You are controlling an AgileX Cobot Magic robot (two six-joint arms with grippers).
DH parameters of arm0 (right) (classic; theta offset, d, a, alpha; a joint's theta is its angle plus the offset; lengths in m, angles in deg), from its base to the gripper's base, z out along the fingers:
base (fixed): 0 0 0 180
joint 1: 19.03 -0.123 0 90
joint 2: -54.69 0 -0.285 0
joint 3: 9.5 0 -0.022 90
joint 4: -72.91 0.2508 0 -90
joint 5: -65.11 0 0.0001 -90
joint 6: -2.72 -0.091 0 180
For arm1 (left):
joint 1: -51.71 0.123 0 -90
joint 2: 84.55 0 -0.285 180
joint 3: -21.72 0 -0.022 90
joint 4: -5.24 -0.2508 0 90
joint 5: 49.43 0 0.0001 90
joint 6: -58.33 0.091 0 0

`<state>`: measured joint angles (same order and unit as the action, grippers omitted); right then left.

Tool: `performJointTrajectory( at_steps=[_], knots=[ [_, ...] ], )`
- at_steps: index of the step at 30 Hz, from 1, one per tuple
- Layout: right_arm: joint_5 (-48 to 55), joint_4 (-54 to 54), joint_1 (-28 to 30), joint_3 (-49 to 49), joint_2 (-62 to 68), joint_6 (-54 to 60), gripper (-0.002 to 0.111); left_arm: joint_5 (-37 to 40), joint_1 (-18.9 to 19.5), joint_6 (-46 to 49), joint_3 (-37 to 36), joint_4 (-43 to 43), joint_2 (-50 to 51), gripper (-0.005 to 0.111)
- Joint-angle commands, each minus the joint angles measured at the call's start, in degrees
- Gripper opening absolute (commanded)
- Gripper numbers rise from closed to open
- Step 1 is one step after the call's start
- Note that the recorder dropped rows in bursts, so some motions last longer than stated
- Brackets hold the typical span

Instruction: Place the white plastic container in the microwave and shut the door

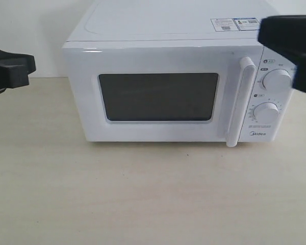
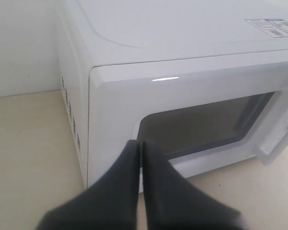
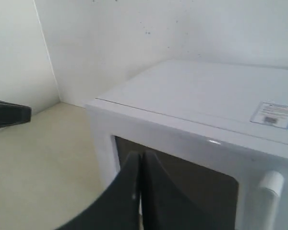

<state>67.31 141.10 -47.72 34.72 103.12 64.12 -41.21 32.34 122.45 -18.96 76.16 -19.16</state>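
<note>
Container not seen anywhere; the dark window [image 1: 158, 97] hides the inside, so can't tell if it's in. Risk: door [image 1: 158, 61] looks flush but may be unlatched and swing out. Right gripper [image 3: 140, 155], high near the table [image 1: 143, 194] far-right corner, could clip the dials [image 1: 276, 80]. Microwave [image 1: 168, 25] sits mid far edge. Left gripper [image 2: 140, 143] hovers at left edge. Both pinched closed, empty.

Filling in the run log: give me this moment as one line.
door shut; container not in view; left gripper shut, empty; right gripper shut, empty; both clear of microwave
</note>
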Motion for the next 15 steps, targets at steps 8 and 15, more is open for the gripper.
performJointTrajectory(
  at_steps=[8, 15],
  knots=[
    [4.1, 0.6, 22.8, 19.6, -23.6, -7.4, 0.0, -0.7, 0.0, -0.1, 0.4, 0.1, 0.2, 0.004],
    [3.6, 0.5, 26.4, 22.6, -29.3, -6.9, 0.0, -0.7, 0.0, -0.1, 0.4, 0.1, 0.2, 0.004]
  ],
)
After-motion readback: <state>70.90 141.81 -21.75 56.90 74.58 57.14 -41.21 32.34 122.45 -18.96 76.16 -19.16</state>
